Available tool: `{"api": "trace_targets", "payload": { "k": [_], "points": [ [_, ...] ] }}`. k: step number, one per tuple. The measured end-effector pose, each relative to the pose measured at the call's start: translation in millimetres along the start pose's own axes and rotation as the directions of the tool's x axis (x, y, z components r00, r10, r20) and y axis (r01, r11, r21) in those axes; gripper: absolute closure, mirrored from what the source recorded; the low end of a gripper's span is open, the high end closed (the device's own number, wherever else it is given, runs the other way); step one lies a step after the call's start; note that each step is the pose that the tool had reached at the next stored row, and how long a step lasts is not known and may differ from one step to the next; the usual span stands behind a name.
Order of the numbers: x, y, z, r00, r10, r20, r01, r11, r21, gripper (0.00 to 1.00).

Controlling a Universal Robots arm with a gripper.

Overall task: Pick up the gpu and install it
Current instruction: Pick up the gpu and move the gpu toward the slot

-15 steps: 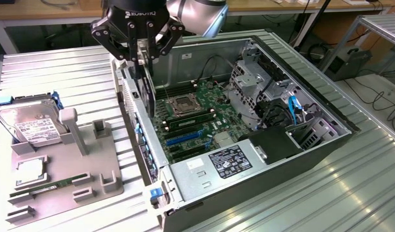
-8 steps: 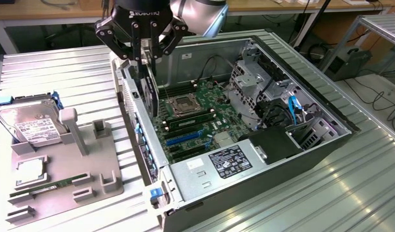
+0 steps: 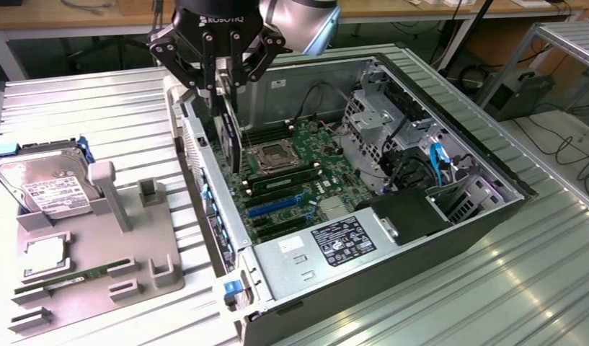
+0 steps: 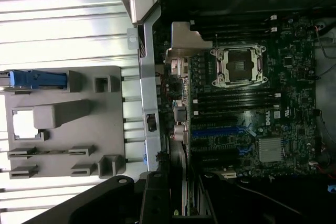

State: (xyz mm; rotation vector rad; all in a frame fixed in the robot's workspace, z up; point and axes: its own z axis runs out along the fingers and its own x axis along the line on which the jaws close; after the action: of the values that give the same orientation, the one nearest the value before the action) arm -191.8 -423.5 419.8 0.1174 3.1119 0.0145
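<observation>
Pincer (image 3: 224,85) clamped on gpu (image 3: 233,140), upright at nine o'clock of CPU socket (image 3: 275,156); install underway, needing alignment over blue slot (image 3: 275,207).

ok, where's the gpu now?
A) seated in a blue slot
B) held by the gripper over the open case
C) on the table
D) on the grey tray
B: the gripper is shut on the gpu, holding it upright over the motherboard; the blue slots are bare.
</observation>
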Motion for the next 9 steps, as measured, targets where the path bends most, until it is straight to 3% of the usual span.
{"api": "trace_targets", "payload": {
  "k": [9],
  "points": [
    [-2.9, 0.2, 0.1, 1.0000, 0.000, -0.0001, 0.000, 1.0000, 0.0000, 0.74]
  ]
}}
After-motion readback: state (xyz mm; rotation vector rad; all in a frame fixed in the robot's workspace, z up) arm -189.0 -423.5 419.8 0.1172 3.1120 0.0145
